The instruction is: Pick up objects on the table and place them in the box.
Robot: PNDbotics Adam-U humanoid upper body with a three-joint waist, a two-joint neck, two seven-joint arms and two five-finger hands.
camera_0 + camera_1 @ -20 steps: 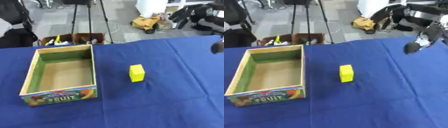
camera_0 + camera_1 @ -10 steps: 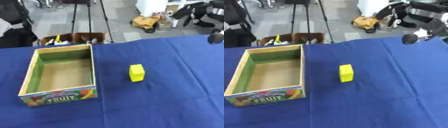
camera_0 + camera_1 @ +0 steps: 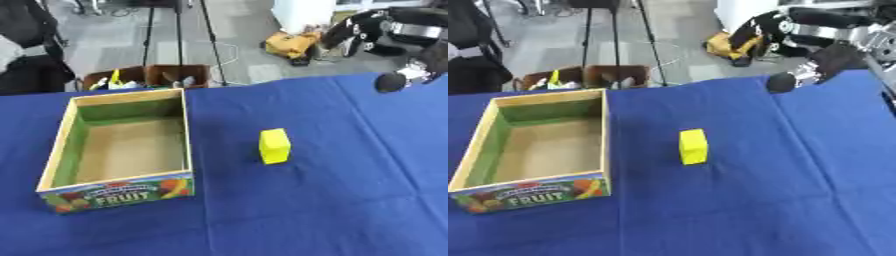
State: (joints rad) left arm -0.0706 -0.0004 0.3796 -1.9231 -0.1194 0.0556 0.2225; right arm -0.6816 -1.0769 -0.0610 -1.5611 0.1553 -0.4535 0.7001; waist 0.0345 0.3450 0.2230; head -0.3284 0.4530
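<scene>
1. Standing alone on the blue table [image 3: 350, 200] is a yellow block [image 3: 274, 145], upright, out in the open to the right of the box [image 3: 122, 190] and well apart from it.
2. The box sits at the left, open at the top, with green inner walls, a bare cardboard floor and "FRUIT" printed on its near side. Nothing lies inside it.
3. The right hand [image 3: 826, 62] comes in from the upper right, hanging over the table's far right edge, well away from the block.
4. The right eye view shows more of it: the black hand, the silver joints of the arm behind it, and a dark rounded tip at its low left end. The left eye view also catches the black hand, that dark tip and a bit of arm at the picture's edge.
5. Whether its fingers are spread or curled, I cannot tell; it is too blurred. It touches nothing.
6. The left hand shows in neither view.
7. Beyond the table's far edge, a brown crate [image 3: 149, 77] with oddments stands on the floor.
</scene>
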